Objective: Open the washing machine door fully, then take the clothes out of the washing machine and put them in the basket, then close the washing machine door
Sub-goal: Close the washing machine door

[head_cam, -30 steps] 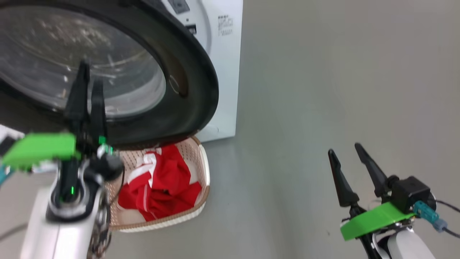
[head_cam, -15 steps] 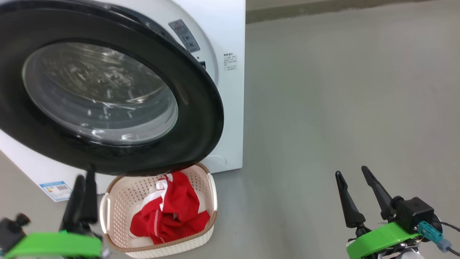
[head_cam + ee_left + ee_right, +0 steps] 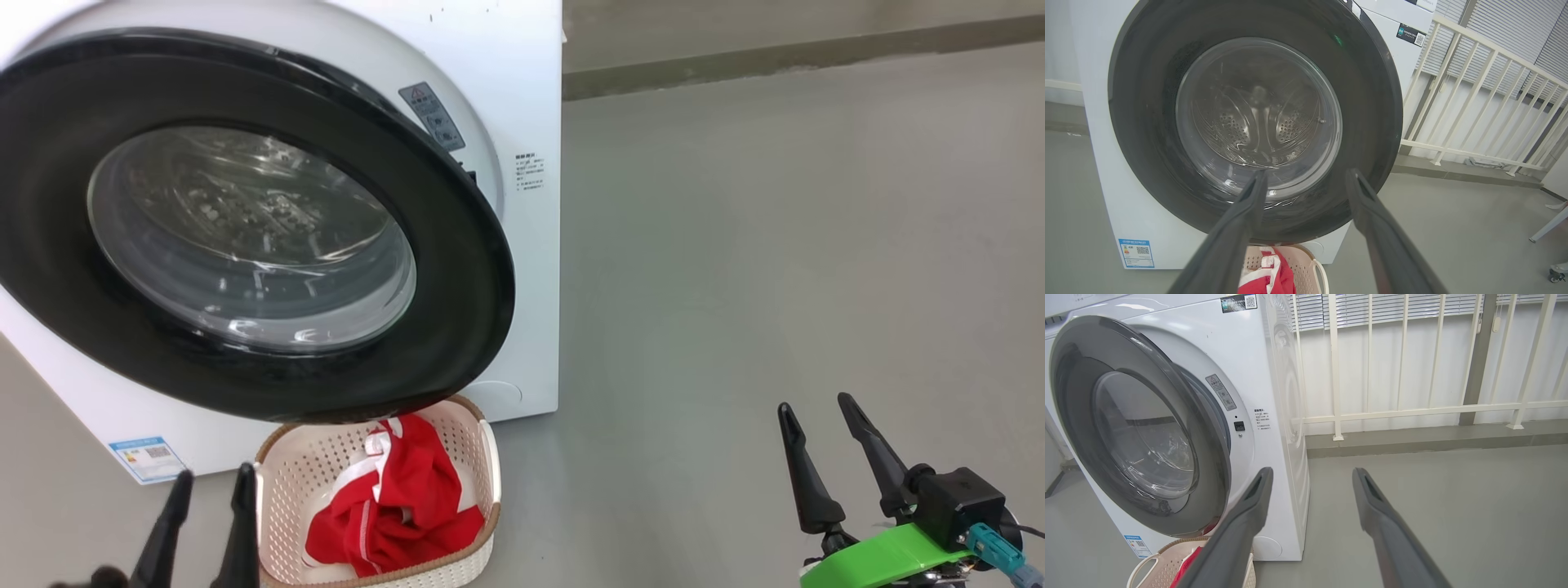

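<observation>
The washing machine (image 3: 522, 82) stands at the left, and its door (image 3: 457, 269), with black rim and glass bowl, is swung ajar. In the right wrist view the door (image 3: 1216, 473) has a gap behind its right edge. Below the door sits the basket (image 3: 488, 457) holding the red clothes (image 3: 400, 510). My left gripper (image 3: 214, 474) is open just left of the basket, holding nothing. In its own view the left gripper (image 3: 1306, 173) points at the door (image 3: 1143, 122), with the basket (image 3: 1310, 267) and clothes (image 3: 1267, 275) below. My right gripper (image 3: 815, 403) (image 3: 1312, 470) hangs open over bare floor.
Grey floor (image 3: 775, 245) stretches to the right of the machine. A white railing (image 3: 1412, 408) with blinds behind it runs along a raised kerb beyond the machine. A blue label (image 3: 147, 457) marks the machine's base. A caster and a pale leg (image 3: 1555, 269) stand at the far right.
The head camera has risen, shifting the whole picture. My left gripper has dropped from in front of the door glass to the bottom edge beside the basket.
</observation>
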{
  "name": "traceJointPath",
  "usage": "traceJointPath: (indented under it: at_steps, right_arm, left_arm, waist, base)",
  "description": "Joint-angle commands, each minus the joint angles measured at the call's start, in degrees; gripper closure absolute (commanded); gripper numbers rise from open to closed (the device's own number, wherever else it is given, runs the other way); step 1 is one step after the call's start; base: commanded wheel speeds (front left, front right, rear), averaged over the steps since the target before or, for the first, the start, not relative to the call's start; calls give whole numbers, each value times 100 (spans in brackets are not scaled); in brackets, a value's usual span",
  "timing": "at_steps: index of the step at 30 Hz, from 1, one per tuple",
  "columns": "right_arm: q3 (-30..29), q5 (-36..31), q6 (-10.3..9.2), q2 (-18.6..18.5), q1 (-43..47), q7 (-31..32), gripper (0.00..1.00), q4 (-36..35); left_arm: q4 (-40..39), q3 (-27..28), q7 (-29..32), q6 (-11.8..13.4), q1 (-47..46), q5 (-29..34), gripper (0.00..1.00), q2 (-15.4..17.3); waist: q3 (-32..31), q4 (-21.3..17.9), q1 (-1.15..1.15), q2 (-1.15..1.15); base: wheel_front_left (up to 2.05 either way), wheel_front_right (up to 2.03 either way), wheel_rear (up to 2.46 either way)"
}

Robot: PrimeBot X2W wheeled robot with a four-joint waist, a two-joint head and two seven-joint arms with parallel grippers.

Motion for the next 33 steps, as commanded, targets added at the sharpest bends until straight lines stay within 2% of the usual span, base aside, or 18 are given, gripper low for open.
traceJointPath:
  at_steps: [1, 4, 12, 26, 32, 33]
  right_arm:
    - [97, -83, 36, -36, -58, -37, 0, -176]
    - [94, -88, 36, -37, -19, -37, 0, -182]
    - [114, -82, 36, -62, 33, -37, 0, -181]
    - [321, 80, 36, -153, 11, -37, 0, -195]
    - [350, 252, 36, -175, -171, -37, 0, -96]
    - [345, 267, 36, -169, -221, -37, 40, -62]
  left_arm:
    - [-175, 360, -69, -58, -71, 243, 0, -9]
    - [-156, 658, -69, -168, 76, 701, 0, -261]
    - [64, 874, -69, -334, 212, 1279, 0, -536]
    - [280, 939, -70, -362, 173, 1369, 0, -631]
    - [322, 820, -70, -363, 112, 1417, 0, -627]
    - [323, 808, -70, -363, 99, 1421, 0, -617]
  waist:
    - [-39, -3, 0, 0]
    - [-84, -14, 0, 0]
    - [-136, -25, 0, 0]
    - [-171, -23, 0, 0]
    - [-111, 134, 0, 0]
    - [-92, 172, 0, 0]
  base:
    - [0, 0, 0]
    - [0, 0, 0]
    - [0, 0, 0]
    - [0, 0, 0]
    - [0, 0, 0]
    - [0, 0, 0]
